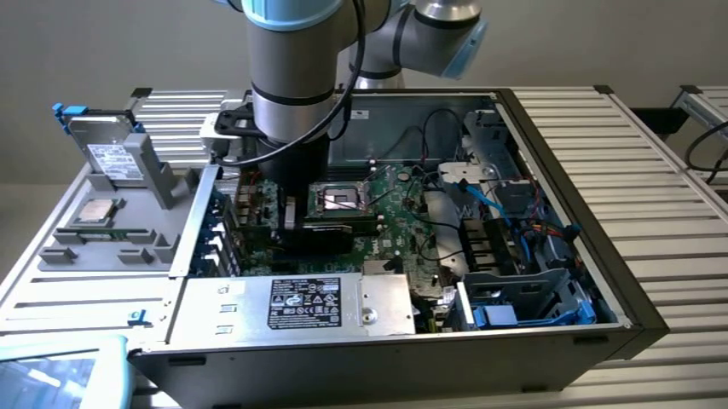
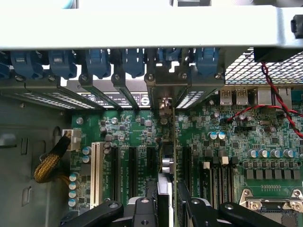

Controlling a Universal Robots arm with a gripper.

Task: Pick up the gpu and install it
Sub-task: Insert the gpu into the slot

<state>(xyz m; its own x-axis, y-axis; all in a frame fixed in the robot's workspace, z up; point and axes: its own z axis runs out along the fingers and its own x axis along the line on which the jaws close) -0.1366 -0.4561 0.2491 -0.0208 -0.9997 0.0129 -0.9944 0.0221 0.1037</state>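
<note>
Arm is down inside the open PC case (image 1: 569, 256), gripper (image 2: 166, 201) sitting over the motherboard's (image 1: 393, 213) expansion slots. Jaws are clamped on the gpu (image 2: 168, 142), one finger (image 2: 144, 210) either side of the card. Card stands on edge, seen edge-on from the wrist, lined up with a slot, its silver bracket (image 2: 163, 97) up at the rear slot openings under the blue clips (image 2: 99, 61). From the exterior view the gripper is about 9 o'clock of the CPU socket (image 1: 341, 200). Hard drive (image 1: 112, 158) stands on the gray tray (image 1: 102, 247) outside the case, 9 o'clock of the arm.
</note>
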